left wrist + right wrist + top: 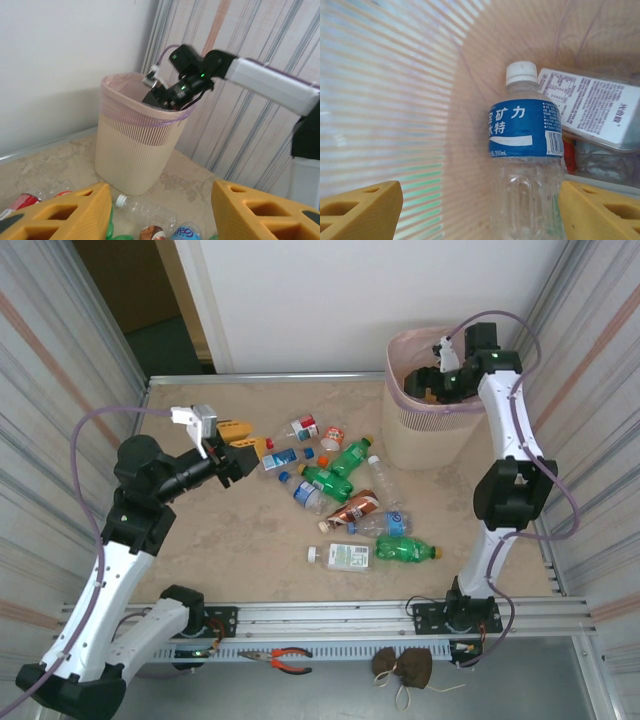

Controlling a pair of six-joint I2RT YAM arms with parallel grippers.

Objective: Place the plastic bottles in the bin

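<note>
Top external view is showing the right gripper [432,386] hanging in the mouth of the bin [420,440], which is standing at the far right of the table [220,540]. Its fingers [362,210] are spreading wide, gripping nothing, with a blue-labelled bottle [525,150] upright between them against the pink liner [470,75]. The left gripper [255,438] is hovering with jaws parted and empty, just beside the plastic bottles [340,490] lying scattered mid-table.
</note>
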